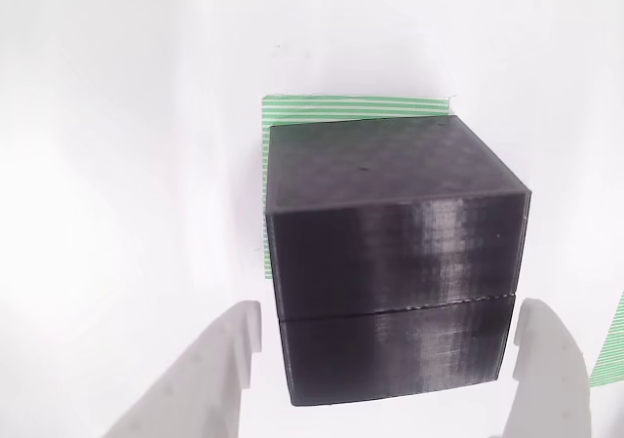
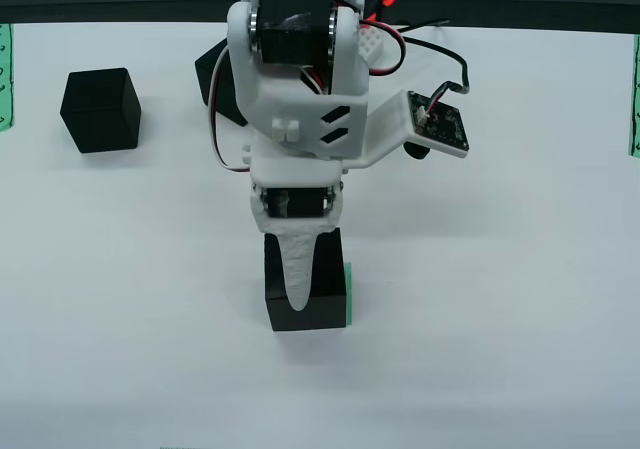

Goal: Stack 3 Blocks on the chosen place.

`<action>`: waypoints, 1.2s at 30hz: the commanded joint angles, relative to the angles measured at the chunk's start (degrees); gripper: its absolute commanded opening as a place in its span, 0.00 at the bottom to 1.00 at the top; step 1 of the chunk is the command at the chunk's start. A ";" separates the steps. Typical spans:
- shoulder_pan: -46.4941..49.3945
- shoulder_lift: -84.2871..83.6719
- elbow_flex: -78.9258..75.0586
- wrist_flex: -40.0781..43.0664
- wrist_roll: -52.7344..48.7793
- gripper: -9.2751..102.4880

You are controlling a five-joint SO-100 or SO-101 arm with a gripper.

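You have two matte black cubes stacked (image 1: 395, 262) on the green-and-white striped square patch (image 1: 356, 107), and two more are loose. Your white two-finger gripper (image 1: 385, 345) straddles the lower cube, jaws wide, apparently gripping nothing. A third black cube (image 2: 100, 109) waits far left in the overhead view.

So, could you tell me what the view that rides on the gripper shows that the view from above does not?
The gripper view shows the seam between two stacked blocks, the top edge of the striped square patch behind them, and both white fingers standing apart on either side.

The view from above shows a loose block at upper left, another partly hidden behind the arm, and the camera board.

Both show the stack, the patch and the gripper.
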 commanded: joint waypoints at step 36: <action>13.54 31.38 24.79 1.67 -49.31 0.36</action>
